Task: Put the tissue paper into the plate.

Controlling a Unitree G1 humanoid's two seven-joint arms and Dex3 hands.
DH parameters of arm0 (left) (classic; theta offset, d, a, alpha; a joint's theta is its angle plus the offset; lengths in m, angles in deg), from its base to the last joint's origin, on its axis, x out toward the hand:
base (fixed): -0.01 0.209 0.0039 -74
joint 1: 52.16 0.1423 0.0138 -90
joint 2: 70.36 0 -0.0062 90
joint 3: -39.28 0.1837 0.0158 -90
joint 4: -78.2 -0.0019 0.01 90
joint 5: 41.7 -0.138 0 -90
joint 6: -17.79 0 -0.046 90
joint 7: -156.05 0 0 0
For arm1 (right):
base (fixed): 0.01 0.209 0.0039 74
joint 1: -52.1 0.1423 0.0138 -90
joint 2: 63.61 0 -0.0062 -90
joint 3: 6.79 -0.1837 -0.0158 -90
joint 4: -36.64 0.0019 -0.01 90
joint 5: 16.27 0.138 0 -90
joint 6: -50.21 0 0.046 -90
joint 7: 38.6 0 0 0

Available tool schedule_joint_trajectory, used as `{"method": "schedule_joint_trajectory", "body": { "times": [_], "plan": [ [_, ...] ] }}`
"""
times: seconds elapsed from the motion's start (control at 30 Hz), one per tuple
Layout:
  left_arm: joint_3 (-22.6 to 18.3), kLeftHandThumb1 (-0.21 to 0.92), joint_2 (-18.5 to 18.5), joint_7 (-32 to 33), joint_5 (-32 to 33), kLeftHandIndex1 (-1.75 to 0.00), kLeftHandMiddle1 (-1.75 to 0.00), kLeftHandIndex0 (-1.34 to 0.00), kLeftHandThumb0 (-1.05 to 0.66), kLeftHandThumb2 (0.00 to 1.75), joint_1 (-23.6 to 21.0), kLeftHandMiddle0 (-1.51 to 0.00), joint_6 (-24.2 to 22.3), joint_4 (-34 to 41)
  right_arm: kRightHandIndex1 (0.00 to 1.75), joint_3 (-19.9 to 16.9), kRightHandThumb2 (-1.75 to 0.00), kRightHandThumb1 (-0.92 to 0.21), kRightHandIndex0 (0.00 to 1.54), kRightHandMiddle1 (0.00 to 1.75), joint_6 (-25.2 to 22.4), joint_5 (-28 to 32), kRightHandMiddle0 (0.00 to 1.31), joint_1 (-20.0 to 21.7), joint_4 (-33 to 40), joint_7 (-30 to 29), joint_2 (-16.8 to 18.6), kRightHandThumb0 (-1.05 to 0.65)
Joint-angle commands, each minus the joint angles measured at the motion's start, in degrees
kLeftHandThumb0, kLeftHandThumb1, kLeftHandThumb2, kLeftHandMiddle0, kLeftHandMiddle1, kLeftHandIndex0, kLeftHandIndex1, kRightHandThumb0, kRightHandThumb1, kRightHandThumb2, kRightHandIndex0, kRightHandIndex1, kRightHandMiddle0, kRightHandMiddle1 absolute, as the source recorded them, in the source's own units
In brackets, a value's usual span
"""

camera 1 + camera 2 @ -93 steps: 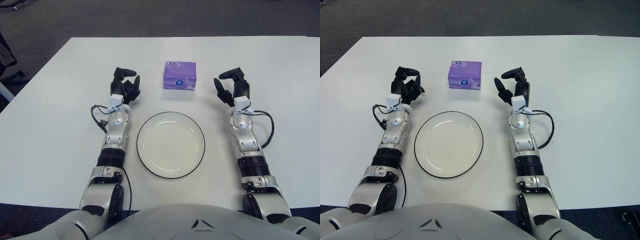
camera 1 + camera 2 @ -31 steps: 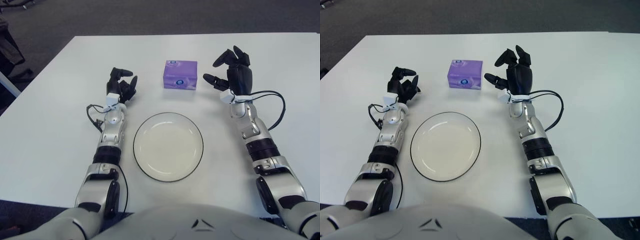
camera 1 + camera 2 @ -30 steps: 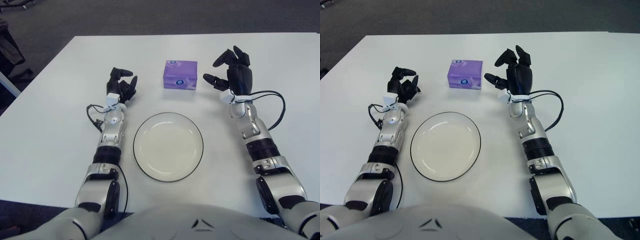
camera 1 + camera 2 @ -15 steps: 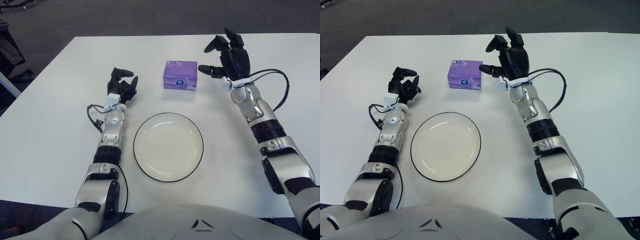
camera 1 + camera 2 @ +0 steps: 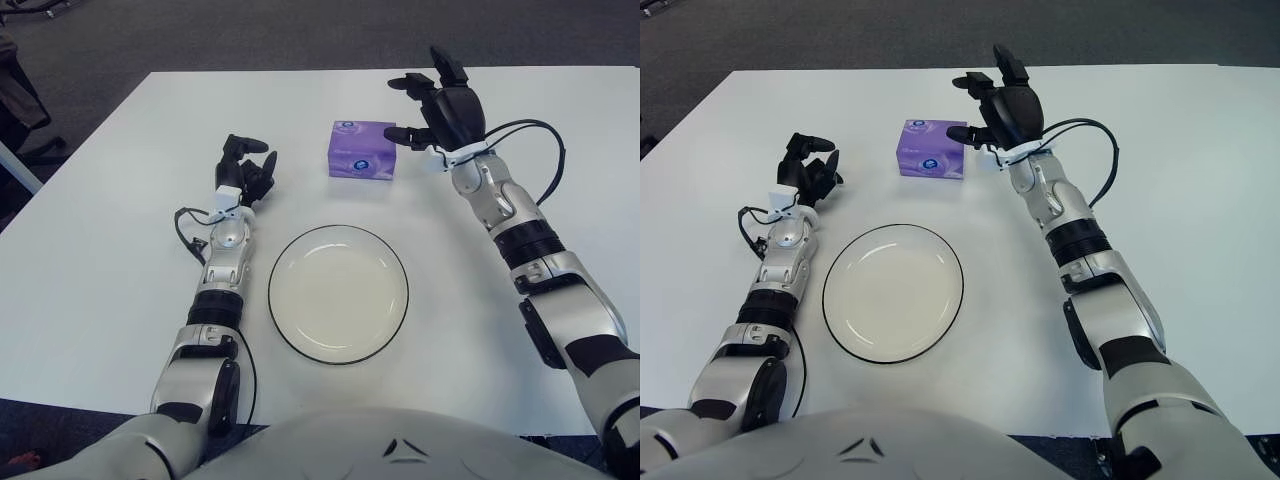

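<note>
Tissue paper (image 5: 361, 150): purple pack, sitting on the white table (image 5: 120, 300) just beyond the far rim of the plate, a little right of the plate's centre, not yet lifted.
Plate (image 5: 338, 291): white with a dark rim, nothing in it, lying between the 2 forearms.
Step in hand: the reach. By my reading the pick has not begun; the pack looks flat on the table with nothing closed around it.
Right hand (image 5: 435, 100): at the pack's right end, palm turned toward it, 3 fingers spread wide and holding nothing. 1 fingertip (image 5: 956, 134) shows right at the pack's near right corner; contact or a hair's gap, I cannot tell.
Right arm: stretched forward and angled inward from the right side, wrist raised above the table.
Left hand (image 5: 245, 168): idle, left of the pack and beyond the plate's left edge, fingers loosely curled on nothing.
Next move: likely settle the fingers across the pack, close on its sides, lift, then bring it back toward the robot and down onto the plate.
</note>
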Motion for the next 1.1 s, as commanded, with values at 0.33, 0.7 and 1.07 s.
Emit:
{"method": "schedule_joint_trajectory", "body": {
  "times": [0.33,0.7,1.07],
  "plan": [
    [0.50,0.92,1.25,0.59,-0.36,-1.52,-1.75,-0.43,-0.36,0.31,6.94,-0.75,0.04,-3.77,0.00,1.40,-0.80,-0.92,0.65,0.09,0.12,2.54,0.53,4.64,-5.06,6.05,2.70,-0.60],
    [0.81,0.91,1.41,0.97,-0.55,-1.54,-1.75,-0.42,-0.36,0.34,7.25,-0.77,-0.06,-3.16,0.00,3.15,-0.83,-0.92,0.63,0.07,2.02,2.30,0.53,9.40,-17.77,5.21,6.08,-0.62],
    [1.15,0.86,1.65,1.44,-0.70,-1.57,-1.75,-0.40,-0.36,0.44,7.64,-0.79,-0.57,-2.03,0.00,4.96,-0.84,-0.92,0.60,0.06,2.14,2.84,0.53,10.76,-22.68,7.29,8.31,-0.63]
  ]
}}
